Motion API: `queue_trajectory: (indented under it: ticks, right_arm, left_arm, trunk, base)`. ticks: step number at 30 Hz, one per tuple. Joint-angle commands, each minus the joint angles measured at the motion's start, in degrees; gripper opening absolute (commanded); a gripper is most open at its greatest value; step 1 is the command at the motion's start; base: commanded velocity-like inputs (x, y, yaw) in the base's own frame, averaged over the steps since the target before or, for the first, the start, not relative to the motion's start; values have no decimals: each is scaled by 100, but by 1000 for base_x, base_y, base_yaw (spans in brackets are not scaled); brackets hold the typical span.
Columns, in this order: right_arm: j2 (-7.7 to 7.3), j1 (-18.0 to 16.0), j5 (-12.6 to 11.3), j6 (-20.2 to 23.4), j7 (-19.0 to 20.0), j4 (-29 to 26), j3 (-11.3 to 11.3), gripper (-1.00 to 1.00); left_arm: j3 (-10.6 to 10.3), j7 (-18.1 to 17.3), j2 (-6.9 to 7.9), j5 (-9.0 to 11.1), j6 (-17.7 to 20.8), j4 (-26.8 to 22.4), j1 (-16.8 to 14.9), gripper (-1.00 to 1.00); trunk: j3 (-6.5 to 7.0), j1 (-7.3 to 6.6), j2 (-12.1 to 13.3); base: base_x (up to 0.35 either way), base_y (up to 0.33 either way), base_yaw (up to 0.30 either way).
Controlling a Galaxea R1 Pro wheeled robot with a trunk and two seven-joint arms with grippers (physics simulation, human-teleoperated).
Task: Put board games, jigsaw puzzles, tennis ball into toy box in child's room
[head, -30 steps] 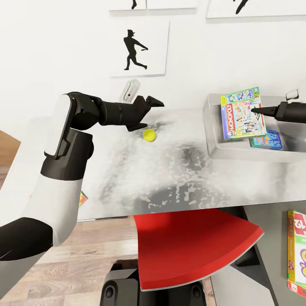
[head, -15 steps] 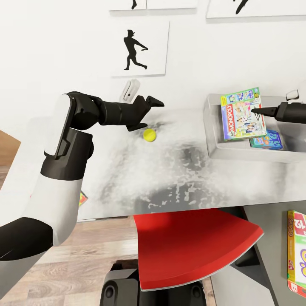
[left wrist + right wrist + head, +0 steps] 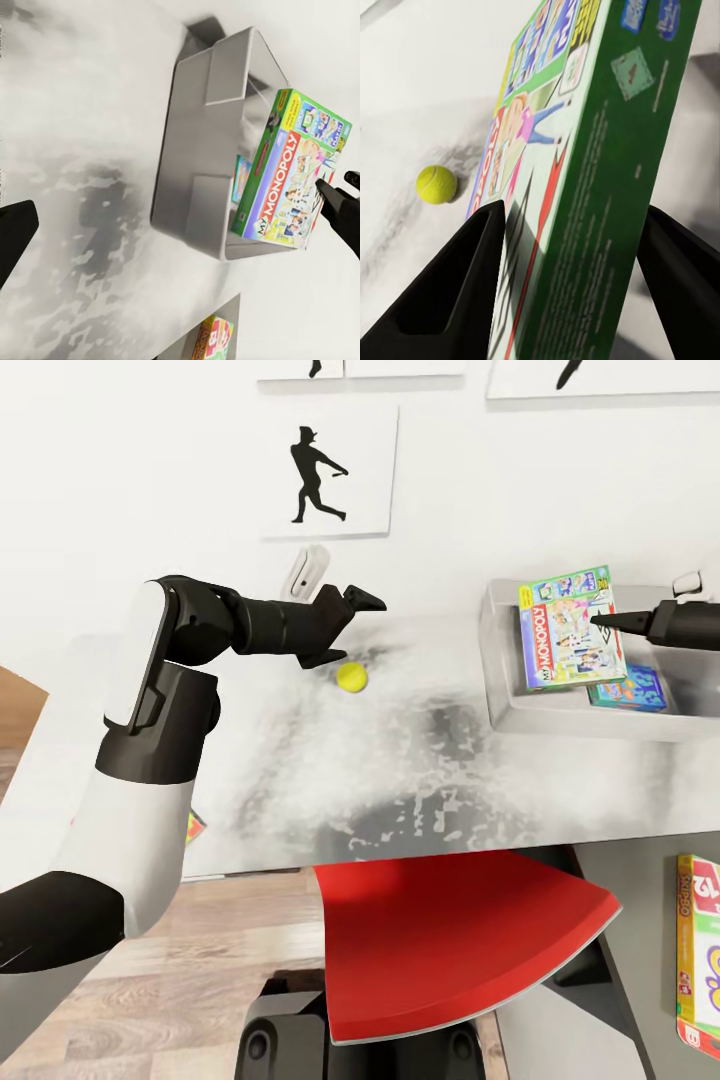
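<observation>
One tennis ball [image 3: 351, 677] on grey table [image 3: 400, 760]; left end effector [image 3: 352, 628] spread, right end effector [image 3: 600, 618] holding a board game.

— Any lettering you can read?

— "MY MONOPOLY" in white on the red band of the green-white-red board game [image 3: 570, 628], which the right gripper holds tilted over the toy box [image 3: 520, 715] at about two o'clock on the worktop [image 3: 400, 760].

— Anything else?

— At five o'clock, the long box [image 3: 698, 950] shows part of "SKIP-BO". The smaller print is too small to read.
</observation>
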Motion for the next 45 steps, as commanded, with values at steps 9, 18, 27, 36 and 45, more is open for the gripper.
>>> queue_trajectory:
  ticks: [9, 18, 27, 36, 45]
  right_arm:
    - [8, -8, 60, 52, 51, -3, -27, -100]
    - [3, -13, 63, 52, 51, -3, -27, -100]
    - [2, -10, 65, 52, 51, -3, -27, -100]
    - [6, -9, 66, 52, 51, -3, -27, -100]
    - [8, -20, 62, 52, 47, -3, -27, -100]
  left_arm:
    - [-2, 57, -3, 45, 13, 2, -5, 100]
    - [-4, 57, -3, 45, 13, 5, -6, 100]
    - [-4, 57, -3, 45, 13, 5, -7, 100]
    - [-5, 57, -1, 45, 13, 5, -9, 100]
    - [-4, 57, -2, 45, 13, 5, -22, 100]
  trunk:
    - [-74, 3, -10]
    - [-152, 3, -10]
    - [-194, 3, -10]
    - [-203, 3, -10]
    - [-230, 3, -10]
  base:
    - [0, 0, 0]
    - [0, 0, 0]
    - [0, 0, 0]
    - [0, 0, 0]
    - [0, 0, 0]
